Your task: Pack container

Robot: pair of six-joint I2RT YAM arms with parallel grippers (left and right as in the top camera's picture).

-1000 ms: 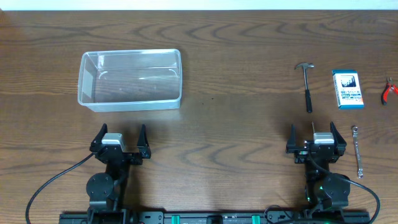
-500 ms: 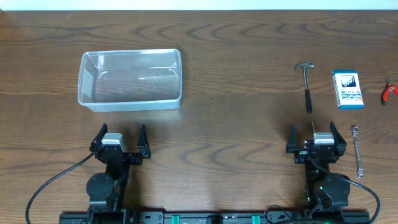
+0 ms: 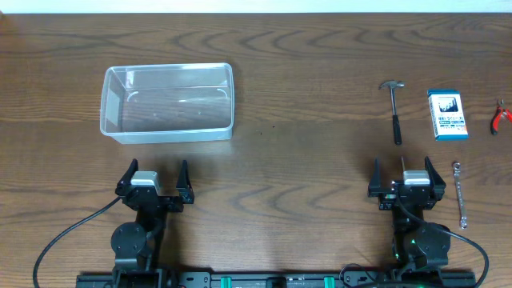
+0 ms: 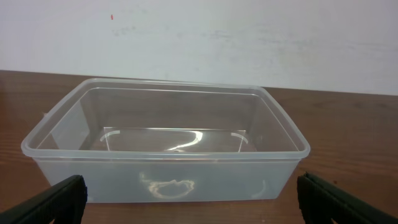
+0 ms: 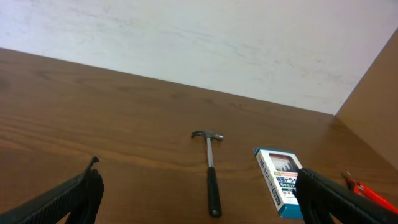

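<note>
A: Where's the container?
B: Far left, empty, just beyond the left gripper, whose jaws are wide, holding nothing
A: Right side?
B: Right gripper wide and empty too; hammer just past it, then box, wrench, pliers far right
A: Step?
B: Nothing packed, so the very start I'd say; next calls for the right arm to reach out to the hammer handle

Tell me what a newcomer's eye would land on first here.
The big clear container stands out first, empty, on the far left of the table, straight ahead of the open left end effector. Then comes the row of small things at far right: a hammer, a blue-and-white box and red-handled pliers, with a wrench lying nearer, beside the open right end effector.
</note>
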